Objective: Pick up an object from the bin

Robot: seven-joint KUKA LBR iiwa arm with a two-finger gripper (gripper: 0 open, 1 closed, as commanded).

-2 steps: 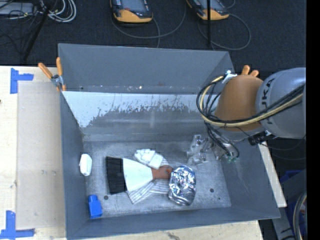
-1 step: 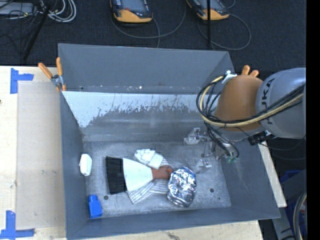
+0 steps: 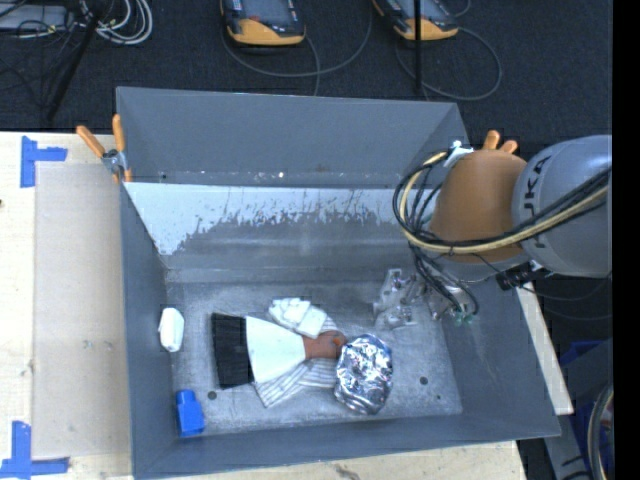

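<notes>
Plainly nothing is lifted yet: nearest lie the blue block (image 3: 190, 413) in the front-left corner and the crumpled foil ball (image 3: 362, 371), the likeliest pick, just behind which hangs the hand (image 3: 398, 303), wide or narrow I cannot tell, with bare floor beyond towards the bin's back wall (image 3: 300, 148).

This was a robotics lab, I'd say. My arm (image 3: 560, 208) hung over a grey metal bin (image 3: 300, 153) on a light wooden board. Behind the bin two orange-and-black handheld controllers (image 3: 262, 16) (image 3: 415, 13) lay on the floor, cords trailing, and loose cables (image 3: 122, 10) were coiled beside a stand's legs (image 3: 65, 63).
</notes>
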